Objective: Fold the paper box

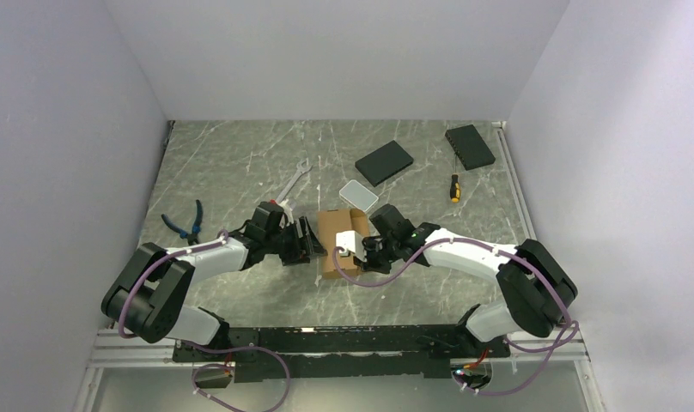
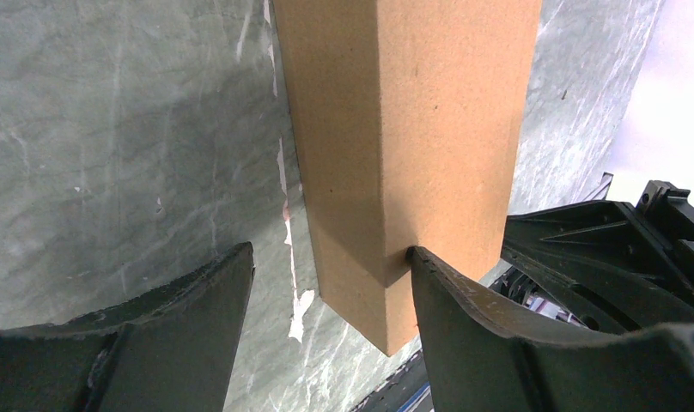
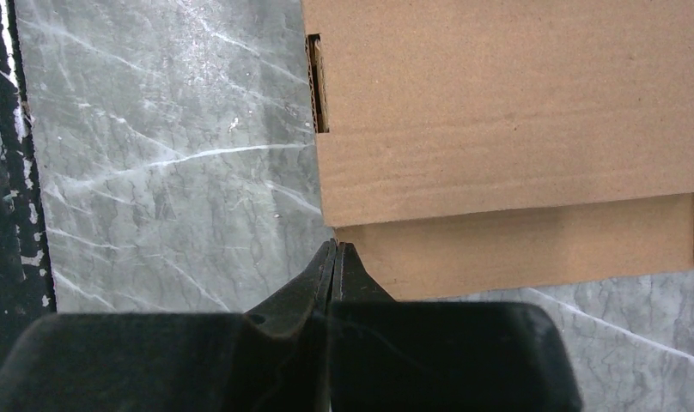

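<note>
The paper box (image 1: 333, 230) is a small brown cardboard carton lying on the marble table between my two arms. In the left wrist view its near corner (image 2: 386, 283) sits between the fingers of my left gripper (image 2: 326, 257), which is open. The right-hand finger (image 2: 438, 283) touches the box's edge; the left-hand finger (image 2: 215, 292) stands apart from it. My right gripper (image 3: 337, 247) is shut with nothing between its fingers, its tips against the corner of the box's lower flap (image 3: 515, 249). A slot shows in the box's side (image 3: 319, 81).
Two black flat slabs (image 1: 384, 162) (image 1: 470, 146) lie at the back right. A small white case (image 1: 358, 195) sits just behind the box. A screwdriver (image 1: 454, 187), a wrench (image 1: 296, 180) and blue-handled pliers (image 1: 185, 221) lie on the table.
</note>
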Action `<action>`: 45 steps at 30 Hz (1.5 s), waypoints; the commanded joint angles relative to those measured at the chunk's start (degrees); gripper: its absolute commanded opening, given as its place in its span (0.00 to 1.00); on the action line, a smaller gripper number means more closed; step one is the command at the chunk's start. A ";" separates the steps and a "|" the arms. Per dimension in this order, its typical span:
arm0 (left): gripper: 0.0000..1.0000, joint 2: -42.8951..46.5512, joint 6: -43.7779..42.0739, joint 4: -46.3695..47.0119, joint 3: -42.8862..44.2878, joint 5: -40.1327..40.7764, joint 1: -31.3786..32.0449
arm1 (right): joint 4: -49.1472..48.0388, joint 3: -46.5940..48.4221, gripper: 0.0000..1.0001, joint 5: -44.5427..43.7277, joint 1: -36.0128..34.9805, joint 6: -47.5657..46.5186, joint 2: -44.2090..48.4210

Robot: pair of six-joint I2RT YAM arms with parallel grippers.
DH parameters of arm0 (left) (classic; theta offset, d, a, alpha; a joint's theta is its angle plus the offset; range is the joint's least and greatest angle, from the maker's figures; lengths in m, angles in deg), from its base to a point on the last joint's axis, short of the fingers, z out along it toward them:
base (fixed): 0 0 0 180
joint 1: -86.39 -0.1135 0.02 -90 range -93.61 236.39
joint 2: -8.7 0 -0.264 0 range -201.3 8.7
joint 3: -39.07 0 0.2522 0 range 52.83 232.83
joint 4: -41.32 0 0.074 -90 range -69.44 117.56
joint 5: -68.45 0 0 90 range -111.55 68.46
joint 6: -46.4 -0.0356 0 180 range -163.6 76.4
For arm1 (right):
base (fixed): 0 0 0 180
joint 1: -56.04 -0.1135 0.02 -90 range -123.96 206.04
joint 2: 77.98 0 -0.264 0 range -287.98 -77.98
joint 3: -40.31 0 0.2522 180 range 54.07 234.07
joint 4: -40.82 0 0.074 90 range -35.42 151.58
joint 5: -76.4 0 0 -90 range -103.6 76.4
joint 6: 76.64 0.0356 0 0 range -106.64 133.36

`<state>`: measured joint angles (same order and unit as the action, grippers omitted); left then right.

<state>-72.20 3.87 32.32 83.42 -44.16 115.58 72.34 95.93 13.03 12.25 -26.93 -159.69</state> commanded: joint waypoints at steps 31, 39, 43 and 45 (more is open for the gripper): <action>0.72 0.75 -2.11 -2.17 1.14 -0.33 0.13 | 3.25 3.53 0.00 -0.24 0.29 1.18 -1.28; 0.72 0.11 -1.94 -1.46 1.23 -0.66 0.17 | 2.15 2.35 0.00 3.01 0.28 0.20 1.07; 0.72 0.09 -1.93 -1.50 1.23 -0.55 0.16 | 3.27 2.51 0.00 2.80 0.39 -1.11 0.91; 0.72 0.28 -1.92 -1.80 1.18 -0.47 0.17 | 4.13 2.60 0.00 2.34 0.46 -2.18 0.50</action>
<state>-72.16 3.63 32.06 83.44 -44.24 115.58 74.89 97.51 13.97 12.47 -27.15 -160.48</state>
